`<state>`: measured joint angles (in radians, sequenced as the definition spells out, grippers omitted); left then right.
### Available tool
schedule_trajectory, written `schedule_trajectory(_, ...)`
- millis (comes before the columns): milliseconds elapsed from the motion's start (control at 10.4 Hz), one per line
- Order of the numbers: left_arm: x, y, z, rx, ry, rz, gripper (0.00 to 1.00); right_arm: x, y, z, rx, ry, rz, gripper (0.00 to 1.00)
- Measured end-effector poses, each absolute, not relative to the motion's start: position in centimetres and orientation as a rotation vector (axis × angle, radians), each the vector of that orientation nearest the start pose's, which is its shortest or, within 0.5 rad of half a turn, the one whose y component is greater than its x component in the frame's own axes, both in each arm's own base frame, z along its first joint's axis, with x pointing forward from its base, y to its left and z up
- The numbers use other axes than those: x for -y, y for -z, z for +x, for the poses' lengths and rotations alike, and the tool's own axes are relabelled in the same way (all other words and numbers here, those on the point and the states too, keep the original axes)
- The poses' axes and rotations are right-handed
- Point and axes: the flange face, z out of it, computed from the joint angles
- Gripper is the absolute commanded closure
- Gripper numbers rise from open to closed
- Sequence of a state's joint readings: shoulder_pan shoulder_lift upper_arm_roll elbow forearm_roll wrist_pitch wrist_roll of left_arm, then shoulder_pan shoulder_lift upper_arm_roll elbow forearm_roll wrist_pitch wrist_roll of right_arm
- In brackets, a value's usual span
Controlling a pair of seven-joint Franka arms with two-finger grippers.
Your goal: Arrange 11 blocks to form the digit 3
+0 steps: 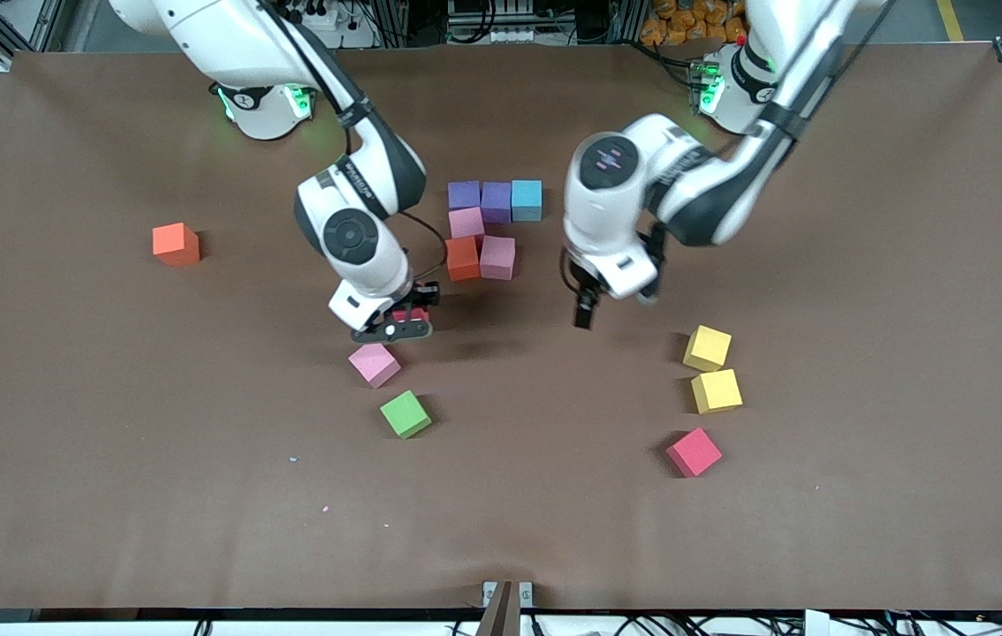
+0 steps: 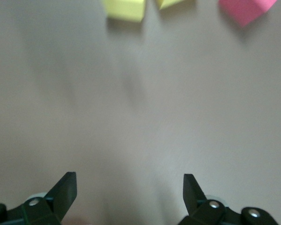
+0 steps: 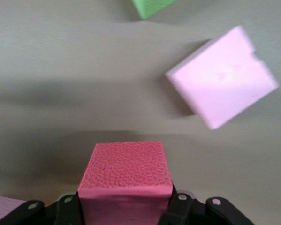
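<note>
Six blocks touch in a cluster at mid-table: two purple (image 1: 464,194) (image 1: 496,201), a light blue (image 1: 527,200), a pink (image 1: 466,223), a red-orange (image 1: 462,258) and a pink (image 1: 497,257). My right gripper (image 1: 395,325) (image 3: 125,205) is shut on a red block (image 1: 408,314) (image 3: 125,171), just above the table beside a loose pink block (image 1: 374,365) (image 3: 222,77). My left gripper (image 1: 585,314) (image 2: 130,187) is open and empty over bare table. Two yellow blocks (image 1: 707,347) (image 1: 717,390) (image 2: 125,8) and a red block (image 1: 694,451) (image 2: 246,9) lie toward the left arm's end.
A green cube (image 1: 405,413) (image 3: 152,6) lies nearer the front camera than the loose pink block. An orange block (image 1: 176,244) sits alone toward the right arm's end. The brown table (image 1: 863,265) spreads wide around all of them.
</note>
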<state>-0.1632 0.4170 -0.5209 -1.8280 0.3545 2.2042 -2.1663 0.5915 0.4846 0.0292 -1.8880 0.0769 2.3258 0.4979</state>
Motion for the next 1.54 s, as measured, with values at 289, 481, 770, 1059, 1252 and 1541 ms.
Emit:
schedule_trajectory(289, 30.3, -34.2, 56.9, 1.861, 0.154, -2.546, 0.0, -42.0, -23.9, 50.4, -0.014, -0.083, -3.093, 1.0)
schedule_trajectory(481, 26.2, -34.7, 59.2, 1.825, 0.163, -2.571, 0.0, -44.9, -21.9, 49.3, -0.056, -0.099, -3.102, 1.0)
schedule_trajectory(770, 23.0, -35.3, 60.9, 1.804, 0.157, -2.596, 0.0, -45.1, -20.2, 48.9, -0.079, -0.114, -3.133, 1.0)
schedule_trajectory(1059, 21.3, -36.0, 61.8, 1.829, 0.142, -2.587, 0.0, -45.2, -20.0, 48.8, -0.052, -0.106, -3.151, 1.0)
schedule_trajectory(1252, 20.4, -37.3, 62.5, 1.793, 0.105, -2.601, 0.0, -45.1, -19.9, 48.4, -0.046, -0.15, -3.181, 1.0)
schedule_trajectory(1541, 18.6, -40.3, 63.9, 1.731, 0.055, -2.66, 0.0, -45.1, -19.8, 48.1, -0.044, -0.182, -3.2, 1.0)
